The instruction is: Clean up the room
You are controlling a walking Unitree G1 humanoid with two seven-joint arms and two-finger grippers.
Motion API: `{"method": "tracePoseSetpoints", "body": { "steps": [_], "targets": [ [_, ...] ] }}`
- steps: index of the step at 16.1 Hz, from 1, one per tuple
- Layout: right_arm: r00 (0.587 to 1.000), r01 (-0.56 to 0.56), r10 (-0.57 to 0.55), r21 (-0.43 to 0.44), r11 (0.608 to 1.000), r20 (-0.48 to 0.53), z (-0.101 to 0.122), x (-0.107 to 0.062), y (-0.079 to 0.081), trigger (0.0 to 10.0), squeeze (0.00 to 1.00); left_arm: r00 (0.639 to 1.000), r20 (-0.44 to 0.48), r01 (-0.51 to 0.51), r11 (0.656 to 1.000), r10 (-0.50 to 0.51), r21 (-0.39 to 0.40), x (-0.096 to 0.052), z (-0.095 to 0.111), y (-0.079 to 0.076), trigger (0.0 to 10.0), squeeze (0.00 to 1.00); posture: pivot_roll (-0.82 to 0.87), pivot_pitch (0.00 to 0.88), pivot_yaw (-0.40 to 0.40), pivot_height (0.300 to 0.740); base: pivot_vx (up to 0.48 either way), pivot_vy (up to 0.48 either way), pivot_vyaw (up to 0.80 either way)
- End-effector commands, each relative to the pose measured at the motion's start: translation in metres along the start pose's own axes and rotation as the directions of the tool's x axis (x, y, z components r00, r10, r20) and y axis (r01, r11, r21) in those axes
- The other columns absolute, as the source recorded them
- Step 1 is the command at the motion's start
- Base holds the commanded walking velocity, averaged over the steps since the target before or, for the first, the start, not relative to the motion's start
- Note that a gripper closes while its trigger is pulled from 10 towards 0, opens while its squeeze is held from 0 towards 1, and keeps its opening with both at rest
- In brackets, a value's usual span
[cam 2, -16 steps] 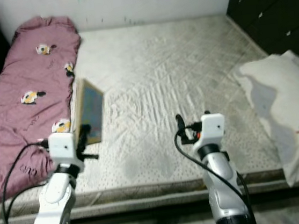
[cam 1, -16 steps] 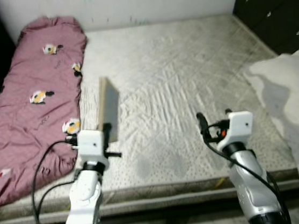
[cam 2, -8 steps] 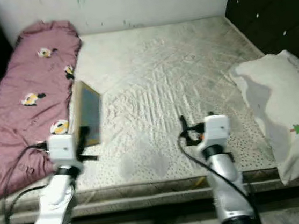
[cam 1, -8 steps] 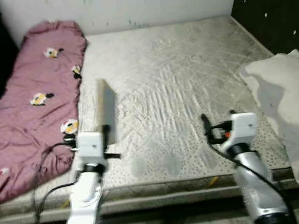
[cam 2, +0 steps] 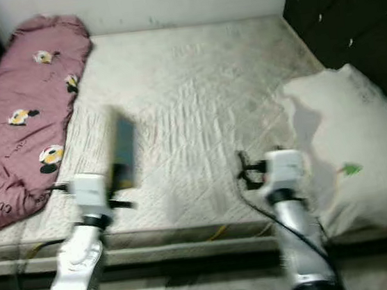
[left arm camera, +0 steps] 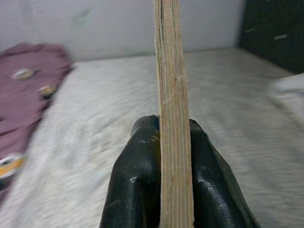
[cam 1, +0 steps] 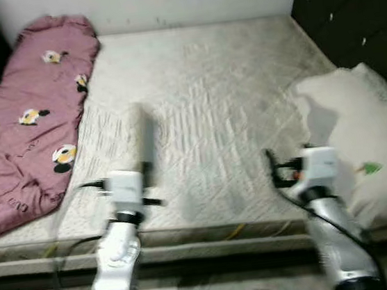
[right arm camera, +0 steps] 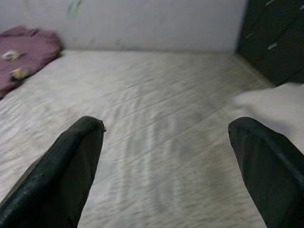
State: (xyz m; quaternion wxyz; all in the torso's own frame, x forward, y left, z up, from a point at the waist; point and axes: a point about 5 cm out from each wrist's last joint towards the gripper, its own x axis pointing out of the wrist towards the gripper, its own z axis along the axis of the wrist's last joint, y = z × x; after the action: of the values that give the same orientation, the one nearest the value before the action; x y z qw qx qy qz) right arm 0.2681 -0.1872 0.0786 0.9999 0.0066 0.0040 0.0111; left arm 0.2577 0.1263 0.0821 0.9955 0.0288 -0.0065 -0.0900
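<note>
My left gripper [cam 1: 145,170] is shut on the lower edge of a thin flat board [cam 1: 141,131], holding it upright above the near part of the grey mattress [cam 1: 206,73]. In the left wrist view both black fingers [left arm camera: 137,175] press against the board's tan edge [left arm camera: 172,95]. My right gripper [cam 1: 272,162] hovers open over the mattress near its front right, with nothing between its fingers [right arm camera: 71,166]. A pink quilt [cam 1: 23,122] with small prints lies along the mattress's left side. A white pillow [cam 1: 360,133] rests at the right edge.
A dark headboard [cam 1: 353,8] with small studs stands at the far right, close behind the pillow. A pale wall [cam 1: 149,3] closes off the far end. The mattress's front edge [cam 1: 189,233] runs just ahead of my arms. The pictures are slightly blurred.
The whole picture has shifted, so the camera moved; the bed now sits further left and the pillow looms larger. The board stays upright in my left gripper; the right stays open.
</note>
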Motion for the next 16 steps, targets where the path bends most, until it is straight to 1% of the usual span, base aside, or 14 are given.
{"method": "tracePoseSetpoints", "body": {
  "steps": [1,8,9,16],
  "targets": [
    [1.0,-0.02,0.02,0.01,1.0,0.003,0.0001,0.0016,0.0086,10.0,0.0,0.999,0.037,-0.037,0.999,0.036,0.025,0.0001,0.0075,0.0125,10.0,0.0,-0.03,0.046,0.01,0.74,0.0,-0.48,0.0],
    [1.0,-0.028,0.028,0.002,1.0,0.003,0.0004,0.0021,0.0086,10.0,0.0,0.999,0.042,-0.03,0.999,0.03,0.02,0.0016,0.0087,0.011,10.0,0.0,-0.04,0.043,0.007,0.74,0.0,-0.48,0.0],
    [1.0,-0.027,0.027,0.002,1.0,0.003,0.0003,0.002,0.0085,10.0,0.0,0.999,0.043,-0.033,0.999,0.033,0.004,0.0013,0.0083,0.0106,10.0,0.0,-0.04,0.042,0.006,0.74,0.0,0.0,0.0],
    [1.0,-0.027,0.027,0.001,1.0,0.002,-0.0001,0.001,0.0091,10.0,0.0,0.998,0.059,0.013,1.0,-0.013,0.0,-0.0002,0.0108,0.0081,10.0,0.0,-0.04,0.047,0.008,0.74,0.0,0.0,0.0]
  ]
}}
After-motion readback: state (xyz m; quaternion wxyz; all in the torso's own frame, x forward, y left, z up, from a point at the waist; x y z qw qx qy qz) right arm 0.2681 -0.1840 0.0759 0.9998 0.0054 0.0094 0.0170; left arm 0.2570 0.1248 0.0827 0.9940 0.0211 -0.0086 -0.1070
